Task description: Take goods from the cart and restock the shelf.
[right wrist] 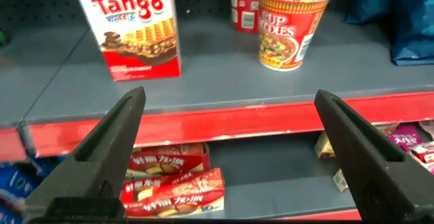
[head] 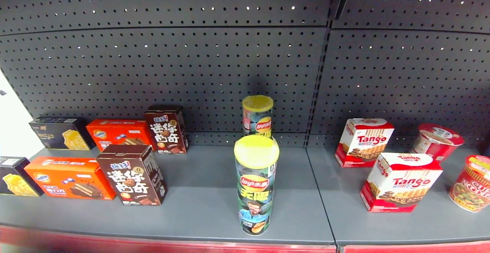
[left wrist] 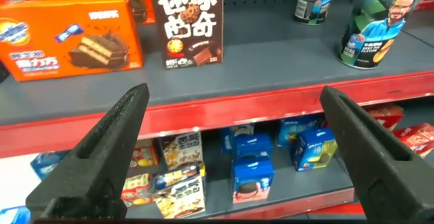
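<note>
light: even, kinda dim | glare: white blowout at 9 o'clock | shadow: soft on pegboard (head: 264,82) above can (head: 257,116) | edges: bendy

Down low, blue packs (left wrist: 252,180) show between the left fingers (left wrist: 102,156). Over here, red boxes (right wrist: 173,187) stacked between the right fingers (right wrist: 95,156), and a blue bag (right wrist: 407,20) beyond one of them, well apart.
</note>
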